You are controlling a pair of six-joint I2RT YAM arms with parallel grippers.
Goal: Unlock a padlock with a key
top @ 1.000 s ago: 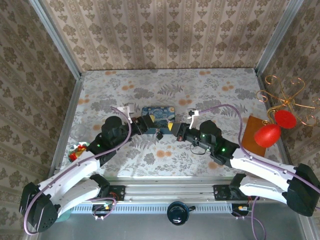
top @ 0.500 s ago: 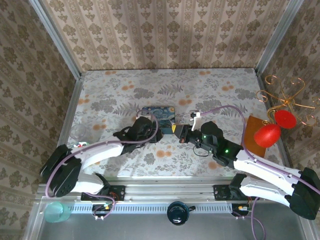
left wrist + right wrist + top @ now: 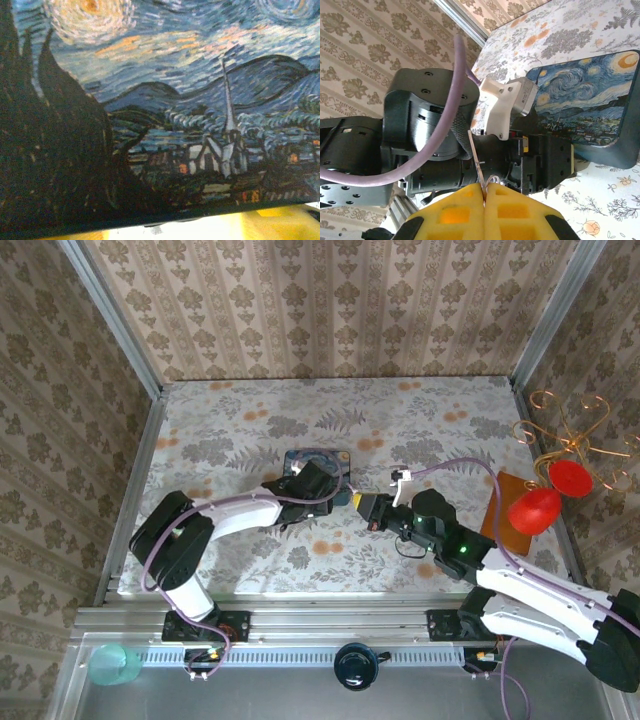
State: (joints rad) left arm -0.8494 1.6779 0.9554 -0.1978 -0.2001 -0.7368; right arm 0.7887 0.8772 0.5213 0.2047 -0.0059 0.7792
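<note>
1. Right gripper: yellow pads closed flat on a thin metal key, blade jutting toward the left gripper.
2. Left gripper: close against the blue painted tin; jaws part open, any hold impossible to tell.
3. Padlock: not made out; probably hidden by the left gripper at the tin's near edge.
4. Step in hand, judged: left gripper reaching down for the padlock, key waiting above. Key entry, later, best done with padlock steadied, blade lined up straight, slow entry, no twist before full seating.
5. Surface: floral-print table, patterned paper walls; red ornaments at right.
</note>
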